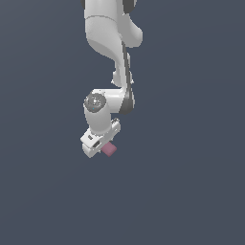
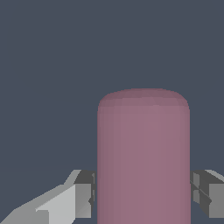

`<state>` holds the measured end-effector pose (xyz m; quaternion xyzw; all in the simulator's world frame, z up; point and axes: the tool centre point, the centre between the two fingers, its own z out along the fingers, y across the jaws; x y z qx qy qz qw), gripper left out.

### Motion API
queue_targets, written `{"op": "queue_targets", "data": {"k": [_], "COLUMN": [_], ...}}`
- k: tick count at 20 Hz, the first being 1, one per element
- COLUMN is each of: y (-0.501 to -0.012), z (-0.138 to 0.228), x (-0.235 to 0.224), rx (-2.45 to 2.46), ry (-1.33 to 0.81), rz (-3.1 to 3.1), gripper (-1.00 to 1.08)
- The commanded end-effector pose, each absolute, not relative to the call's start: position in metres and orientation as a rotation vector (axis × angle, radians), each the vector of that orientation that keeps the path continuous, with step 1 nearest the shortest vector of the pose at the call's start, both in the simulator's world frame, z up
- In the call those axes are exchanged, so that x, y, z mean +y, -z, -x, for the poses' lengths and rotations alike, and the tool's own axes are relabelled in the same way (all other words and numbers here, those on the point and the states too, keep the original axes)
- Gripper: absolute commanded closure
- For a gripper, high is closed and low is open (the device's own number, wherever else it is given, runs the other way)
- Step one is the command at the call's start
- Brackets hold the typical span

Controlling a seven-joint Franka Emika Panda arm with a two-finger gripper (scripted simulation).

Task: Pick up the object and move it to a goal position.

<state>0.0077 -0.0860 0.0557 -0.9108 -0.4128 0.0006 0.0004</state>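
The object is a small dusty-pink short cylinder [image 1: 109, 149]. In the exterior view it pokes out just below the white hand of the arm, near the middle of the picture. In the wrist view the object [image 2: 143, 157] fills the space between the two grey fingertips [image 2: 83, 194], which press against both of its sides. My gripper [image 2: 142, 197] is shut on it. In the exterior view the gripper [image 1: 104, 146] is mostly hidden by the hand, and the fingers do not show there.
The white arm [image 1: 107, 43] comes down from the top of the exterior view. A plain dark grey-blue surface [image 1: 191, 191] lies all around, with no other objects in sight.
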Motion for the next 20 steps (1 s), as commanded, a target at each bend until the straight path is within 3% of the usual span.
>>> {"op": "queue_targets", "data": {"k": [1, 11, 20], "y": [-0.076, -0.159, -0.183], "z": [-0.008, -0.011, -0.014], "x": [-0.079, -0.051, -0.043], "rx": [-1.298, -1.298, -1.297], "ry": [0.0, 0.0, 0.0], "rz": [2.861, 2.861, 2.862], "gripper": [1.08, 1.08, 1.08]}}
